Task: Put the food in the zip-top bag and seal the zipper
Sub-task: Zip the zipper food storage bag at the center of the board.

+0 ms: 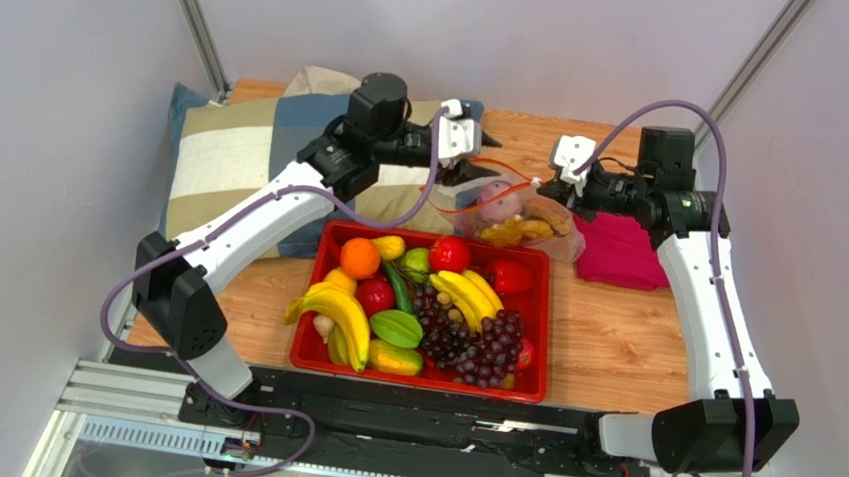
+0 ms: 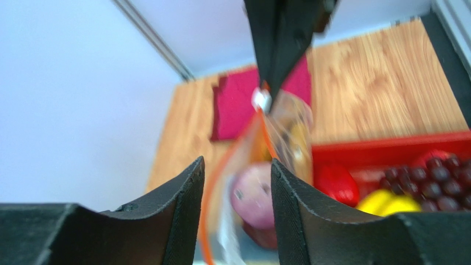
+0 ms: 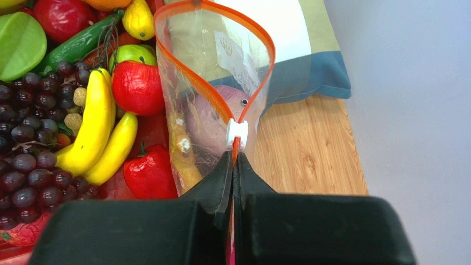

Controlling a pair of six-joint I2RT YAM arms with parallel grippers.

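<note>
The clear zip-top bag (image 1: 531,223) hangs between my two grippers behind the red tray, its mouth open in a loop. Its orange zipper (image 3: 266,54) carries a white slider (image 3: 237,133). My right gripper (image 3: 234,158) is shut on the zipper's end just behind the slider; it also shows in the top view (image 1: 544,185). My left gripper (image 2: 236,163) is open, and the zipper (image 2: 212,185) at the far end of the mouth hangs free. Inside the bag lie the pink-purple onion ball (image 3: 209,120) and a yellow-orange piece (image 3: 184,150).
A red tray (image 1: 419,379) full of toy bananas, grapes, peppers and other fruit stands in front of the bag. A checked pillow (image 1: 236,150) lies at the back left. A folded magenta cloth (image 1: 620,254) lies under my right arm.
</note>
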